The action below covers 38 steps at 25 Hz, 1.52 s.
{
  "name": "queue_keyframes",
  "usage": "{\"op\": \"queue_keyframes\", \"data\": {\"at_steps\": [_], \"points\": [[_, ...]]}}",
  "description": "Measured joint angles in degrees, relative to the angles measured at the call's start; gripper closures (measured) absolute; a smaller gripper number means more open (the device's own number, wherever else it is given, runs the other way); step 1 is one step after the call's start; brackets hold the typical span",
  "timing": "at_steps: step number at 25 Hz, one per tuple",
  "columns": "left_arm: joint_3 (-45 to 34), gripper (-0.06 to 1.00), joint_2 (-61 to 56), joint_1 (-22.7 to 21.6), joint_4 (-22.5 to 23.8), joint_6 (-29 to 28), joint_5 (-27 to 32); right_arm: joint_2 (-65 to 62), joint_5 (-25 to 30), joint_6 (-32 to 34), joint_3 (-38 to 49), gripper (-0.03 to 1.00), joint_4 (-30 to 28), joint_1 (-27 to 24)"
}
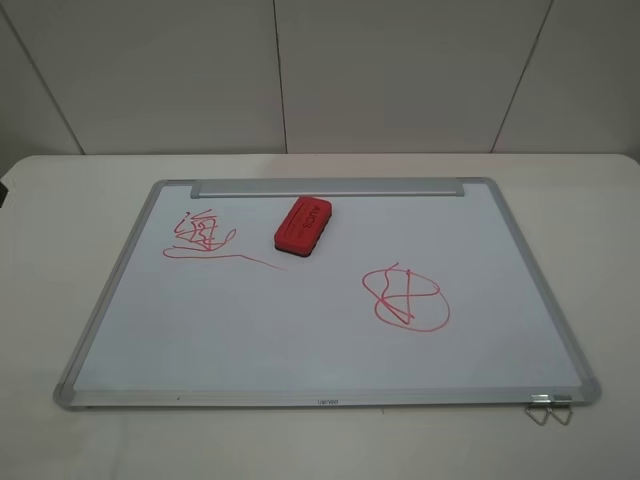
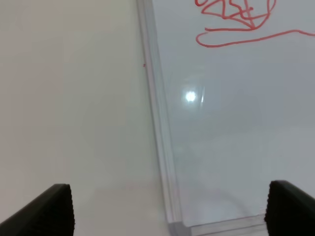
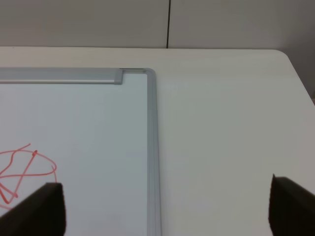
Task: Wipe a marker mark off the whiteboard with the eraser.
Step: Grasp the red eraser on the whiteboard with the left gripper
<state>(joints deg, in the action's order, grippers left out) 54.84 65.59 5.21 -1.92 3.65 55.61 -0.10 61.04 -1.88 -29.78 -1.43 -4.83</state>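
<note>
The whiteboard (image 1: 300, 340) lies flat on the table, with its silver frame all around. The red zigzag marker mark (image 1: 205, 238) with its long underline sits near the board's far left corner. Just right of it, the red eraser (image 1: 302, 227) rests on the board, lettering up. Neither gripper shows in the exterior view. My left gripper (image 2: 170, 211) hangs open over the board's near left corner, with the marker mark (image 2: 236, 19) ahead of it. My right gripper (image 3: 167, 206) is open above the board's right frame (image 3: 152, 147).
A round red loop crossed by lines (image 1: 405, 298) marks the board's right half, also at the edge of the right wrist view (image 3: 24, 169). The silver tray bar (image 1: 328, 187) runs along the far edge. Metal hanger clips (image 1: 548, 408) stick out at the near right corner.
</note>
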Motion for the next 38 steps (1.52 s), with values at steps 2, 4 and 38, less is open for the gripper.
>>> {"op": "queue_keyframes", "data": {"at_steps": [2, 4, 38], "points": [[6.73, 0.17, 11.43, 1.21, -0.94, 0.17, 1.59, 0.00, 0.00, 0.00, 0.00, 0.26, 0.00, 0.00], [13.07, 0.17, 21.14, 3.69, -1.13, 0.87, 3.38, 0.00, 0.00, 0.00, 0.00, 0.26, 0.00, 0.00], [58.55, 0.17, 69.07, 29.84, 3.04, -20.73, 0.34, 0.00, 0.00, 0.00, 0.00, 0.26, 0.00, 0.00]]}}
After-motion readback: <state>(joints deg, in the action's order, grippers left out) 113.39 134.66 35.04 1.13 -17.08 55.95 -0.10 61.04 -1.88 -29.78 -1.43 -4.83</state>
